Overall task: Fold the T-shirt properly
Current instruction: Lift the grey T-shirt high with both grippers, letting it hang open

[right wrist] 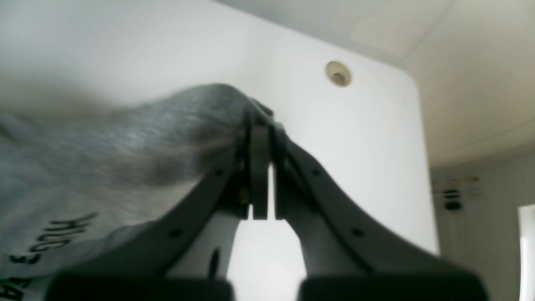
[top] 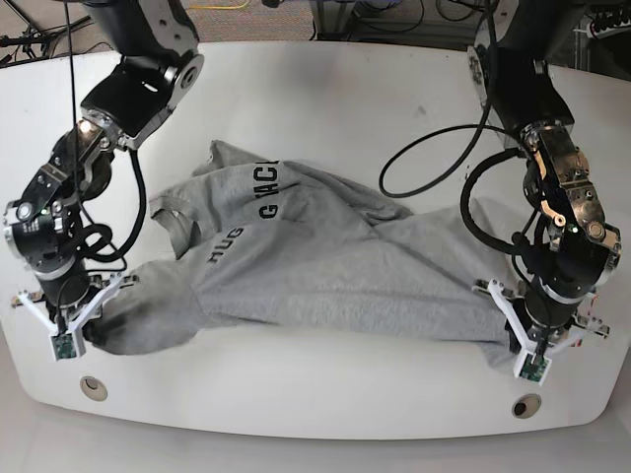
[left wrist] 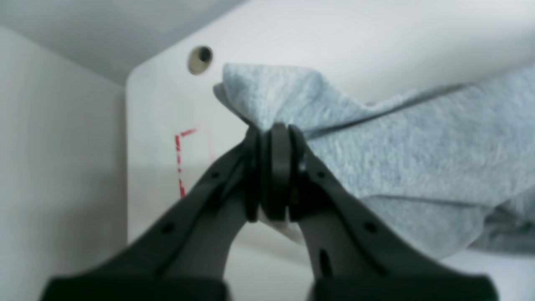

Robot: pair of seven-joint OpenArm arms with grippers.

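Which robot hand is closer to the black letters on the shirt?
Right. The right gripper pinches the T-shirt near the black letters; the left gripper grips its far end.

Both arms are black, built of chunky rounded joint housings with glossy shells. The left gripper (left wrist: 273,175) has matte black fingers (left wrist: 200,196) that flare wide at the base and narrow to flat ribbed pads at the tips — small round screw holes dot each finger. The right gripper (right wrist: 261,175) is the same make, with a slot low on one finger. White angular brackets flank each wrist, each carrying a small green camera board. Loose black cables (top: 434,158) loop beside the left arm — thinner ones coil by the right arm.
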